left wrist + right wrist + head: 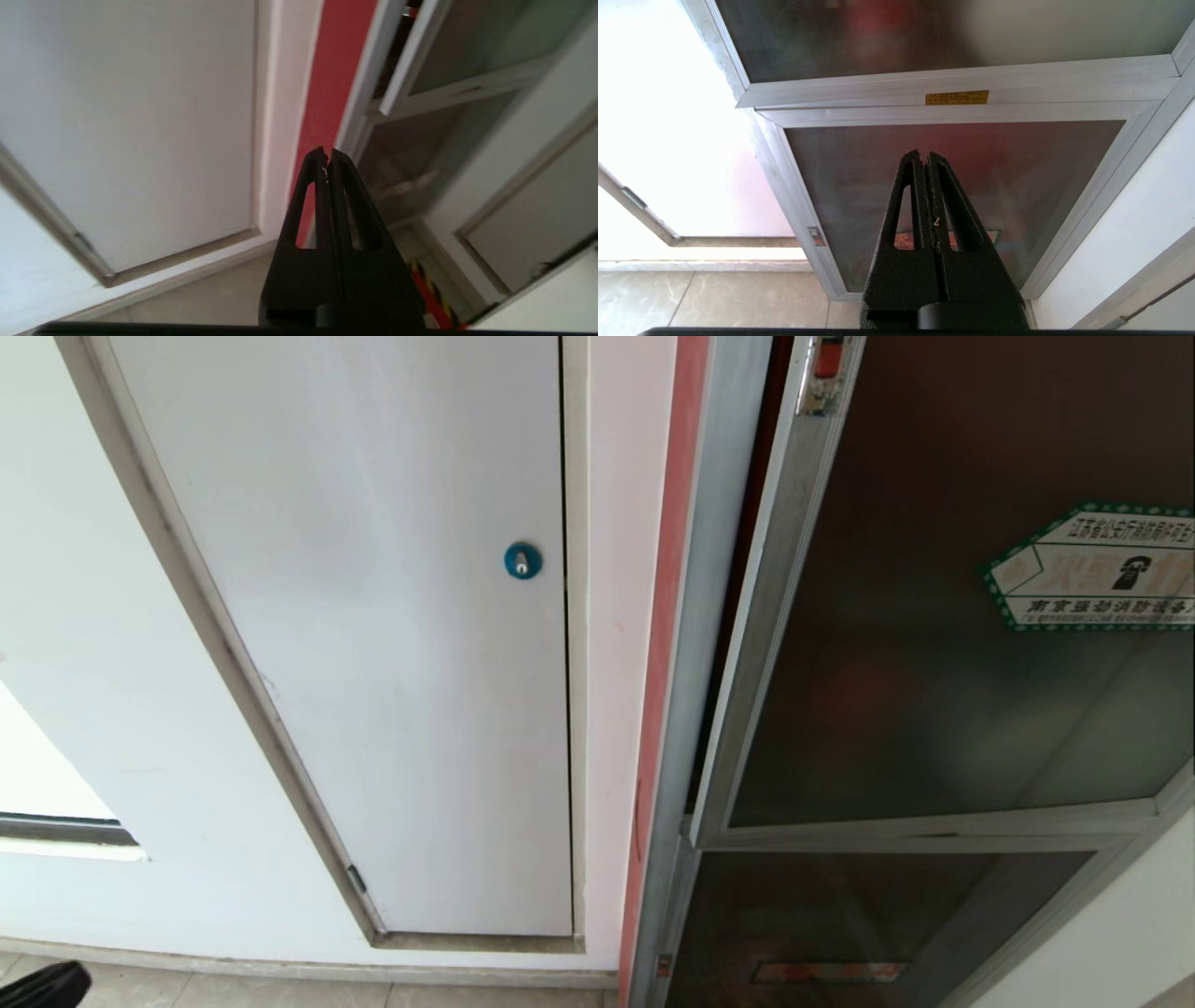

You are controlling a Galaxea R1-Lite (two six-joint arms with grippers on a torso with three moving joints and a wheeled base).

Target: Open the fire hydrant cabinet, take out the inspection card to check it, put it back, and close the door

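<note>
White panel door [373,644] with blue round lock [522,561] filled the left of the head view; not part of the task. Right of it, past a red strip of wall, stood the fire hydrant cabinet [686,728], silver frame running tall and vertical. The door [934,644], dark glass with hexagonal sticker [1097,569], already sat slightly ajar: its free edge with the red latch [827,357] stood off the frame, a dark gap between them, on the side toward the left arm. Inspection card not visible.

Left gripper [327,151] had fingers pressed together, holding nothing, pointing at the red strip just beside the frame; door edge lay up and to its right. Right gripper [923,153] likewise closed and empty, facing the lower glass panel [952,186], under the door's bottom rail.

Judgement: left arm nearer the free edge; that vertical edge is the place to hook and swing
</note>
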